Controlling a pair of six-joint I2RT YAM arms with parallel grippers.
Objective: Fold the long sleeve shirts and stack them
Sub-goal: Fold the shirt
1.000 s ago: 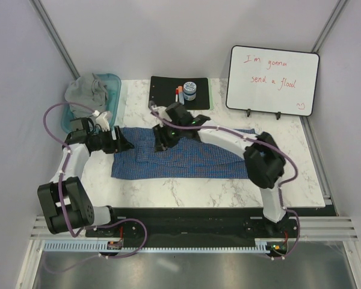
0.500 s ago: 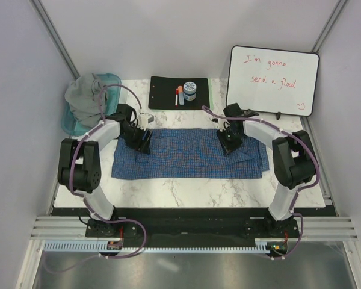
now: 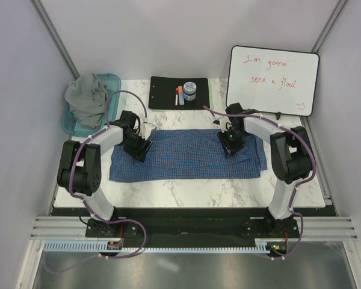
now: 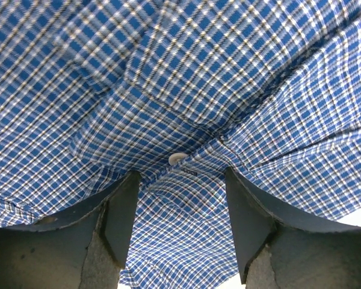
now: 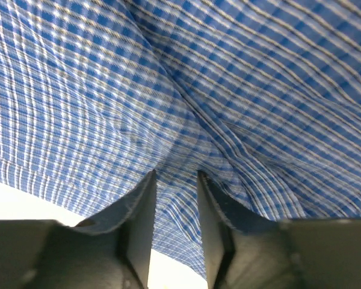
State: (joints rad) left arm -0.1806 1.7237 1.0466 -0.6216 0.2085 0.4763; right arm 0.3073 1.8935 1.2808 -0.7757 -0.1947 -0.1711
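Both arms are sitting further apart than a second ago. Left gripper [image 3: 138, 147] is pressing half-open onto blue-and-white checked woven shirt [image 3: 186, 158], which is lying flat mid-desk. Right gripper [image 3: 230, 144] is narrowly open over a crease, grip unclear. Plain grey soft shirt [image 3: 87, 96] is lying crumpled at the far-left corner.

Left arm [image 3: 105, 133] rises from its near-left base, elbow bent, forearm reaching right toward centre. Left gripper [image 4: 178, 180] points down, jaws standing wide apart. Right arm [image 3: 260, 126] mirrors it from the near-right base, forearm reaching left. Right gripper [image 5: 175, 177] points down, jaws only narrowly parted; whether it pinches anything is unclear.
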